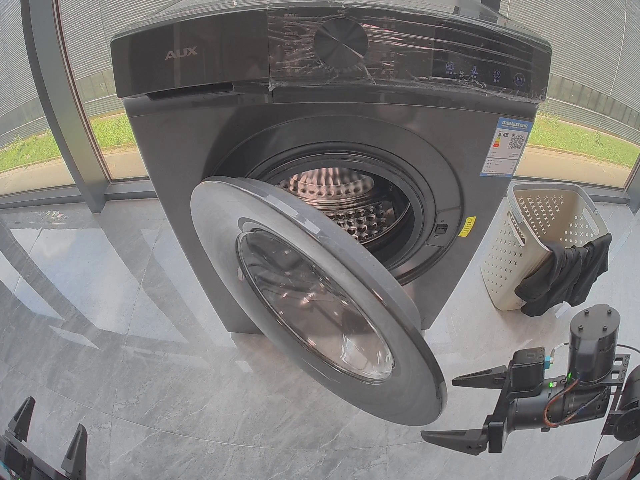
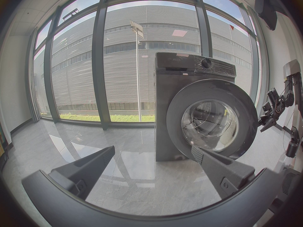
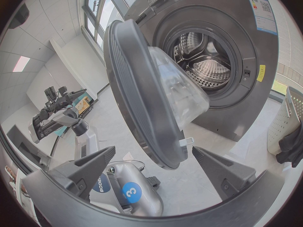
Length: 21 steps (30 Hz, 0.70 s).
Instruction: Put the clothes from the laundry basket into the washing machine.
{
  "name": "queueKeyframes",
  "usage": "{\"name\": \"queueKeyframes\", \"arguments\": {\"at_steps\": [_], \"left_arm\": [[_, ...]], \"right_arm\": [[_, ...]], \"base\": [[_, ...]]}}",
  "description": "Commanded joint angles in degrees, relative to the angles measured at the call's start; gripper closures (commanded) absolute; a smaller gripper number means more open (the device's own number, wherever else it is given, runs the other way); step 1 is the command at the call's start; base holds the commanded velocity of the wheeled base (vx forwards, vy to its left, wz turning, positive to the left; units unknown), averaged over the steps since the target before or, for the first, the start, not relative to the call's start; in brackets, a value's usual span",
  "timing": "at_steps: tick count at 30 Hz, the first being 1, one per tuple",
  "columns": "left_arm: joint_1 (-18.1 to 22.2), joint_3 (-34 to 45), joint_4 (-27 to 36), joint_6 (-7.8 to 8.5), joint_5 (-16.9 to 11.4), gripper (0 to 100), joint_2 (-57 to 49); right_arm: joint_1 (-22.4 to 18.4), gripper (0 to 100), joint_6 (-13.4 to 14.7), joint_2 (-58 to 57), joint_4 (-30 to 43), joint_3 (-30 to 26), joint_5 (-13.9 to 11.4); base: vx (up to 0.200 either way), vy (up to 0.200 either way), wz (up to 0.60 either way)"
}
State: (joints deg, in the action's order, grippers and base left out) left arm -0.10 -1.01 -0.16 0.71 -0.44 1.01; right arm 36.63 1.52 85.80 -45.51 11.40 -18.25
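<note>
The washing machine (image 1: 200, 141) is seen centre frame, door (image 1: 313, 301) open. Dark clothes (image 1: 567, 278) are draped over the laundry basket (image 1: 505, 261) at right. Left gripper (image 1: 53, 416) and right gripper (image 1: 439, 409) are held apart.

The washing machine (image 1: 187, 168) has a smooth, satin grey metal body. Its control panel (image 1: 200, 51) is glossy black, partly under wrinkled clear plastic film (image 1: 400, 48). The drum (image 1: 347, 201) is bright perforated steel. The door (image 1: 407, 368) has a smooth grey rim and a clear, glossy window (image 1: 313, 301). On the right, the laundry basket (image 1: 527, 235) is matt white perforated plastic, with soft dark cloth (image 1: 567, 275) draped over it. The floor (image 1: 100, 301) is polished, reflective stone-look tile.
</note>
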Motion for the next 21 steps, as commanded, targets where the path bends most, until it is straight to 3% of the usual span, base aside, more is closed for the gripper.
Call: {"name": "queueKeyframes", "arguments": {"at_steps": [1,5,8,12,17,21], "left_arm": [[0.01,0.84,-0.02,0.0,0.0,0,-0.92],[0.01,0.84,-0.02,-0.09,-0.09,0,-0.92],[0.01,0.84,-0.02,-0.09,-0.09,0,-0.92],[0.01,0.84,-0.02,-0.09,-0.09,0,-0.92],[0.01,0.84,-0.02,-0.09,-0.09,0,-0.92],[0.01,0.84,-0.02,-0.09,-0.09,0,-0.92]], "right_arm": [[0.02,0,1.03,-4.41,-0.2,-0.68,-0.03],[-1.3,0,3.84,-8.1,-0.2,1.17,0.32],[-7.1,0,5.16,-8.72,0.77,4.51,1.02],[-15.1,0,3.75,-6.7,0.95,7.32,1.02],[-14.57,0,2.96,-1.51,0.42,6.62,0.93],[-10.79,0,3.22,2.27,-0.2,6.8,0.85]], "base": [[0.0,0.0,0.0],[0.0,0.0,0.0],[0.0,0.0,0.0],[0.0,0.0,0.0],[0.0,0.0,0.0],[0.0,0.0,0.0]]}}
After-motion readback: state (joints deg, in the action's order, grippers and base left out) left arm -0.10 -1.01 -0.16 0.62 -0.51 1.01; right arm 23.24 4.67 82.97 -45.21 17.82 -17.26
